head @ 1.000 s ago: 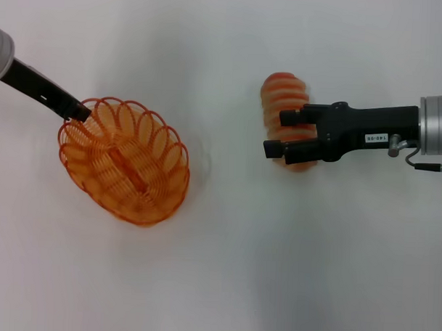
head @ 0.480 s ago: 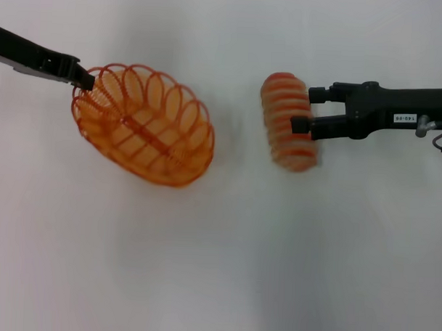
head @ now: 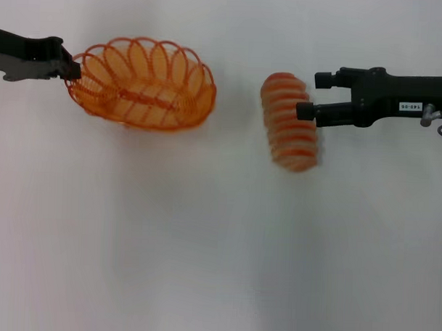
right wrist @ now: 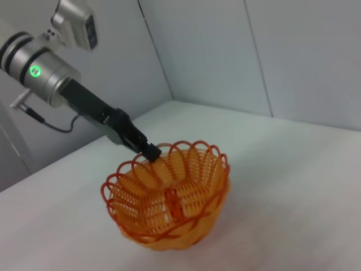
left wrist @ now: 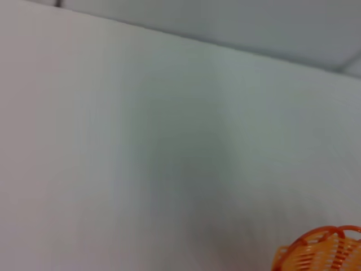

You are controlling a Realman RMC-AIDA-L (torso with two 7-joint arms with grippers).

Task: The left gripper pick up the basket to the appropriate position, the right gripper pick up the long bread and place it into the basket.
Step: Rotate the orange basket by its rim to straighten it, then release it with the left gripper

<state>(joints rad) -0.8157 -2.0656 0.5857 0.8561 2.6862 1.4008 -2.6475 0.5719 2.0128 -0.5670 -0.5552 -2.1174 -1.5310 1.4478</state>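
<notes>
The left gripper (head: 70,67) is clamped on the left end of the basket's (head: 144,83) rim, holding it tilted above the table (head: 204,245) at far left; its long axis runs left to right. Right of centre, the bread (head: 289,121) lies on the table by the open right gripper (head: 310,96), long axis running far to near. Only the basket seems lifted; next, I judge, the loaf must travel left and turn to match the basket's length.
</notes>
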